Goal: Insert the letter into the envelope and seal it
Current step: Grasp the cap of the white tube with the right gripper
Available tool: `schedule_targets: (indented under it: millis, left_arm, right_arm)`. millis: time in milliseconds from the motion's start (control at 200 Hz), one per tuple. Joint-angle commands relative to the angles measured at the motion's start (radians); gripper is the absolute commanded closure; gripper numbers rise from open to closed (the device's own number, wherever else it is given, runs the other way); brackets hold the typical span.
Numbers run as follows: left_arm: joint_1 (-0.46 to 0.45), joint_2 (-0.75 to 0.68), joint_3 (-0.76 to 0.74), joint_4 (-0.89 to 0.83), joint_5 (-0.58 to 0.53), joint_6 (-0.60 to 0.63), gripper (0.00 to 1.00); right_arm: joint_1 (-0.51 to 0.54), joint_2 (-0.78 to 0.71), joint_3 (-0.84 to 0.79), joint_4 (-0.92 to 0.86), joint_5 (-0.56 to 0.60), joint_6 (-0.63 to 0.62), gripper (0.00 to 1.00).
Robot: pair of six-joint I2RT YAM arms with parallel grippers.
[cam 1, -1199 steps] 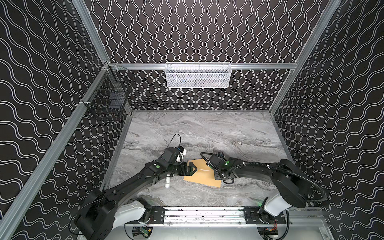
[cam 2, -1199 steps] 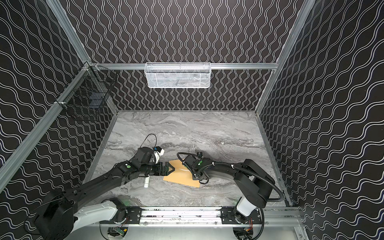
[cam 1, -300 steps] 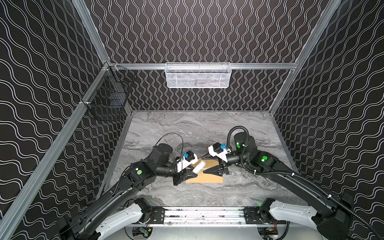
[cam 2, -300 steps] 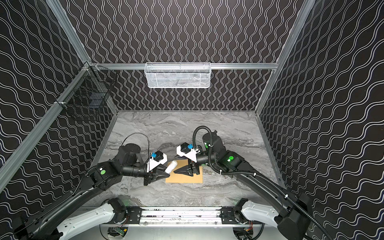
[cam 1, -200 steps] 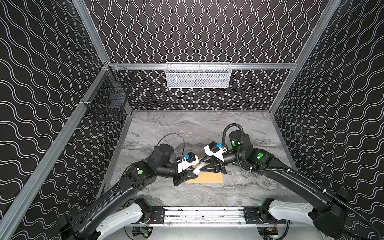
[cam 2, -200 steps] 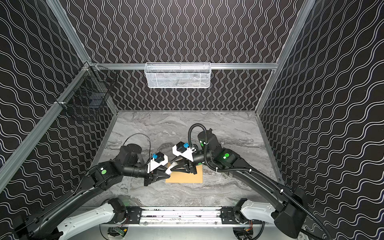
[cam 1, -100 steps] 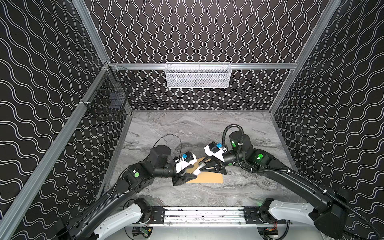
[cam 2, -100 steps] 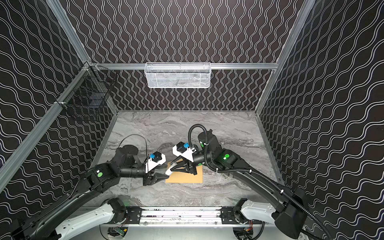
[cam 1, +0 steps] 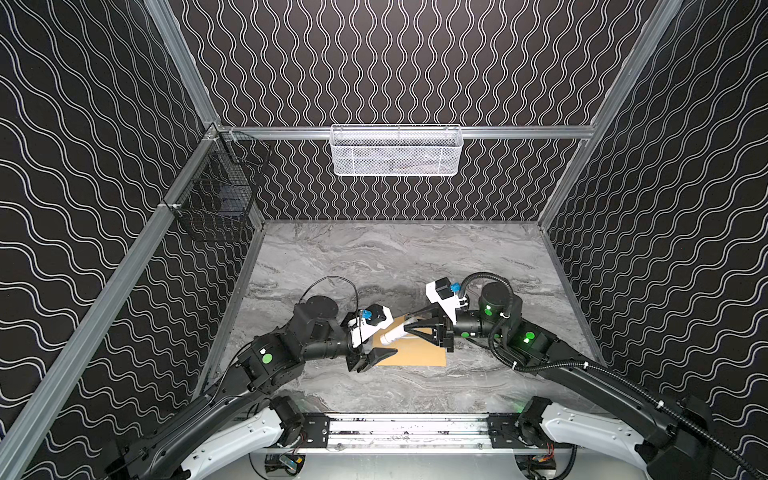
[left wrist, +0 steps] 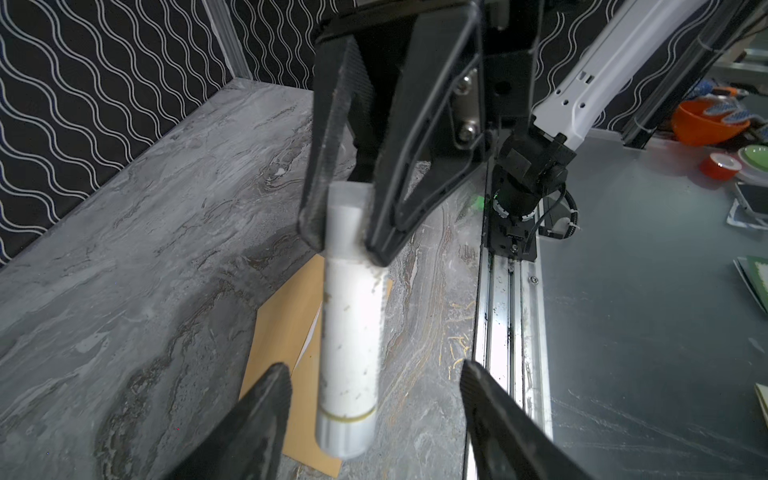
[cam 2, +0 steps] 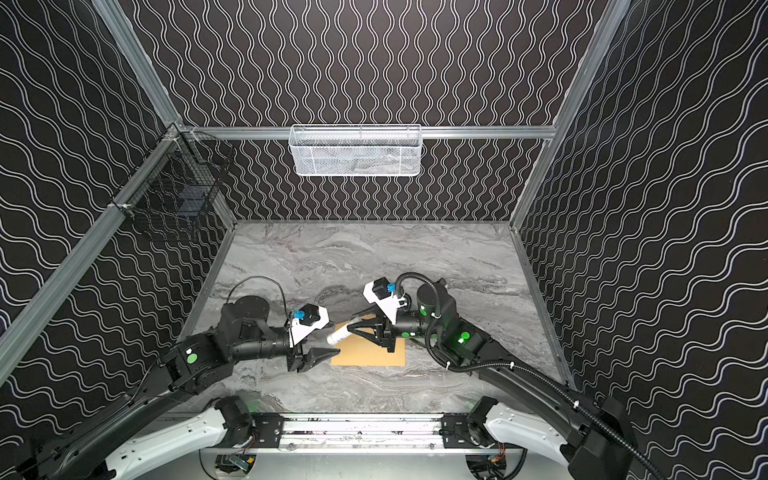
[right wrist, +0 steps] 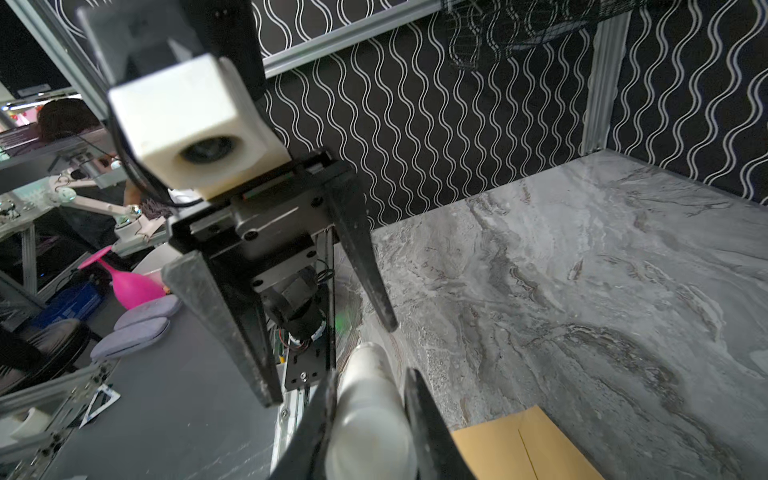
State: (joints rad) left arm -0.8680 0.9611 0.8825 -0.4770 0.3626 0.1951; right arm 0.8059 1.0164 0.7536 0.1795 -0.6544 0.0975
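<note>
**A:** In both top views, the envelope [cam 1: 417,357] is seen lying flat at the front middle of the marble table [cam 1: 395,257]. The right gripper [cam 1: 409,326] is held above its far edge, clamped on a white cylinder [cam 1: 392,334].

**B:** And the left gripper [cam 1: 384,343] is spotted just off the envelope's left end, jaws spread apart, nothing gripped. In the matching top view the envelope [cam 2: 370,355] is shown as a plain tan rectangle. Its far part is covered by the right gripper [cam 2: 353,326], so the flap cannot be made out.

**A:** The cylinder [cam 2: 340,332] is pointed toward the left gripper [cam 2: 330,343], its free end close to the open jaws.

**B:** On to the left wrist view. The left gripper [left wrist: 374,415] is shown wide, and the cylinder [left wrist: 351,332] hangs between its fingers without being touched. The cylinder's other end is pinched by the right gripper [left wrist: 345,245].

**A:** The envelope [left wrist: 282,328] is seen on the table below the cylinder. It is tan and smooth, with a thin white edge [left wrist: 311,332] showing along one seam. Whether that is the letter cannot be told.

**B:** Right wrist view now. The right gripper [right wrist: 370,424] is closed narrowly around the cylinder [right wrist: 365,374], and the open left gripper [right wrist: 330,361] faces it.

**A:** One corner of the envelope [right wrist: 519,449] is caught beside the right gripper, tan, with a straight seam crossing it.
</note>
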Motion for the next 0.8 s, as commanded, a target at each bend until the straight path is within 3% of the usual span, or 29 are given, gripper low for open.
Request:
schedule_targets:
  millis: [0, 100, 265, 651, 731, 796]
  left_arm:
    - [-0.031, 0.054, 0.038, 0.023, -0.077, 0.082, 0.35]
    - [-0.056, 0.116, 0.08, -0.012, -0.168, 0.112, 0.36]
    - [-0.084, 0.15, 0.107, -0.009, -0.214, 0.121, 0.42]
    - [-0.086, 0.163, 0.113, -0.024, -0.194, 0.128, 0.76]
    - [-0.086, 0.16, 0.12, -0.036, -0.189, 0.136, 0.8]
    - [-0.086, 0.154, 0.125, -0.056, -0.182, 0.155, 0.85]
  right_arm:
    - [0.001, -0.002, 0.002, 0.08, 0.028, 0.047, 0.88]
    - [0.003, 0.007, 0.016, 0.063, 0.011, 0.042, 0.89]
    - [0.003, -0.001, 0.001, 0.083, 0.008, 0.051, 0.89]
    - [0.003, -0.017, -0.009, 0.074, 0.017, 0.058, 0.89]
    - [0.003, -0.016, -0.01, 0.06, 0.003, 0.039, 0.84]
    - [0.002, -0.018, 0.001, -0.006, -0.034, -0.045, 0.72]
